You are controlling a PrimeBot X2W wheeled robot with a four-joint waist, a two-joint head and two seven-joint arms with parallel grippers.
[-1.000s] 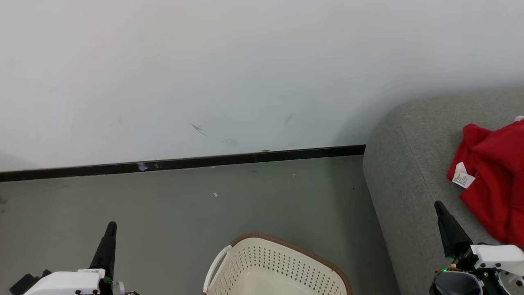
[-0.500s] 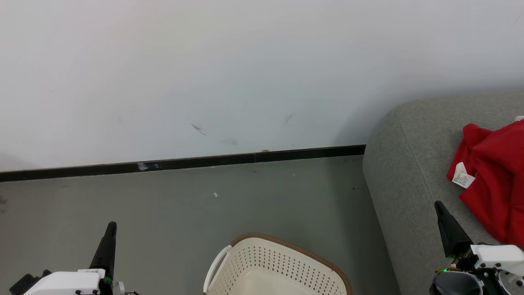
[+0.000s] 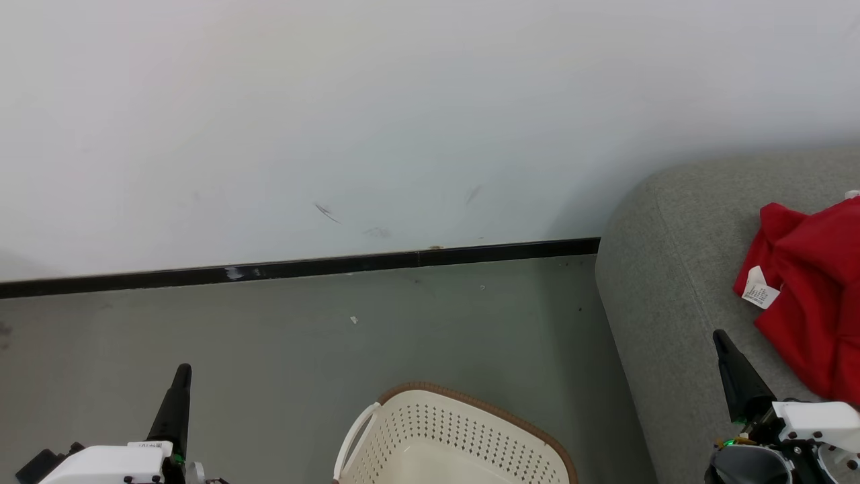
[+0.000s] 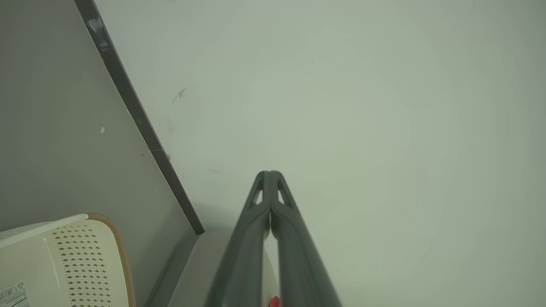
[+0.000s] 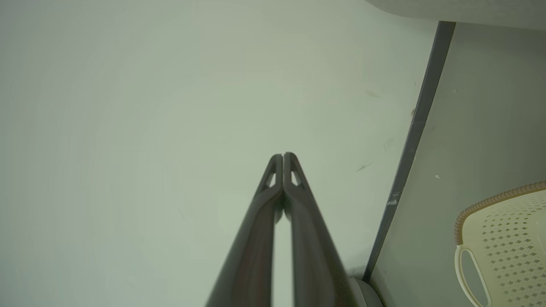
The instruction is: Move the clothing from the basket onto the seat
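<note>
The cream-white basket (image 3: 457, 440) with a brown rim stands on the floor at the bottom centre of the head view; what shows of its inside holds no clothing. A red garment (image 3: 809, 289) with a white tag lies on the grey seat (image 3: 665, 296) at the right. My left gripper (image 3: 181, 376) is shut and points up at the lower left, well left of the basket. Over the seat's near part, just left of the red garment, my right gripper (image 3: 722, 339) is shut. Both wrist views look at the wall, with the left gripper (image 4: 268, 175) and the right gripper (image 5: 283, 157) closed on nothing.
A white wall (image 3: 376, 114) with a black baseboard (image 3: 302, 267) runs behind the grey floor (image 3: 282, 349). The basket (image 4: 64, 260) with a paper label shows at the left wrist view's lower left, and the basket (image 5: 503, 247) with a white handle at the right wrist view's lower right.
</note>
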